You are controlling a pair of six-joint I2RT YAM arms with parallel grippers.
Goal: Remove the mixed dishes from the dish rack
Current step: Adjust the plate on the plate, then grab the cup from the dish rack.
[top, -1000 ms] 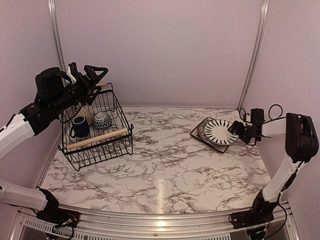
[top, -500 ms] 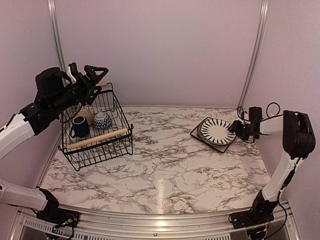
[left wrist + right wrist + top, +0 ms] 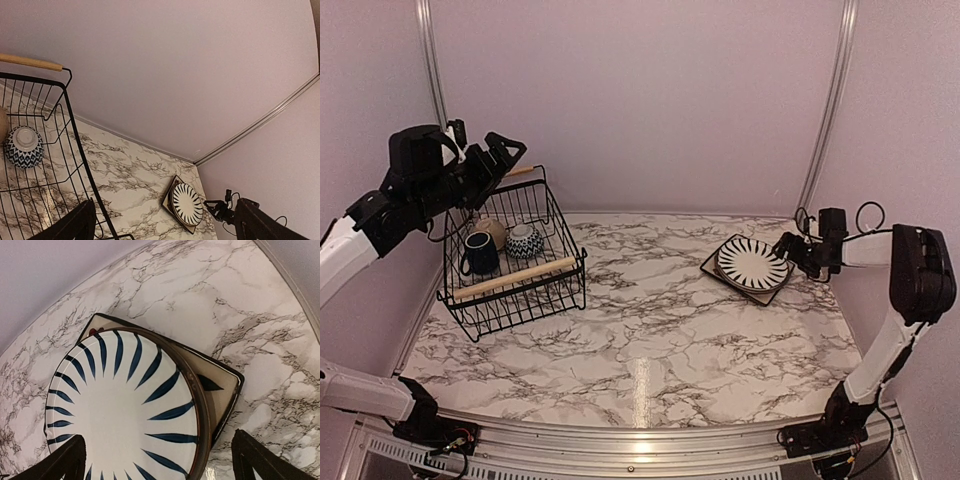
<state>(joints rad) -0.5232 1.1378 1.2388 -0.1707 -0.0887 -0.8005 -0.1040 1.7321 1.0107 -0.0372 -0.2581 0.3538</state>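
Observation:
The black wire dish rack (image 3: 523,303) stands at the back left and holds a navy mug (image 3: 478,252), a cream bowl (image 3: 493,230) and a patterned bowl (image 3: 524,240). The patterned bowl (image 3: 23,146) and the rack's wire wall (image 3: 75,137) show in the left wrist view. The striped plate (image 3: 753,263) lies flat on a brown round plate on the dark square plate (image 3: 712,268) at the back right. It fills the right wrist view (image 3: 125,410), with the square plate's corner (image 3: 222,385) under it. My left gripper (image 3: 485,158) is open and empty above the rack's back edge. My right gripper (image 3: 792,246) is open and empty just right of the striped plate.
The rack has a wooden handle at its front (image 3: 515,277) and one at its back (image 3: 30,62). The marble table (image 3: 660,330) lies between the rack and the plates. Walls and metal corner rails (image 3: 825,110) close in the back and sides.
My right gripper let go of the striped plate, which now lies flat on the brown round plate on the square plate, and rose slightly. My left gripper shifted slightly left.

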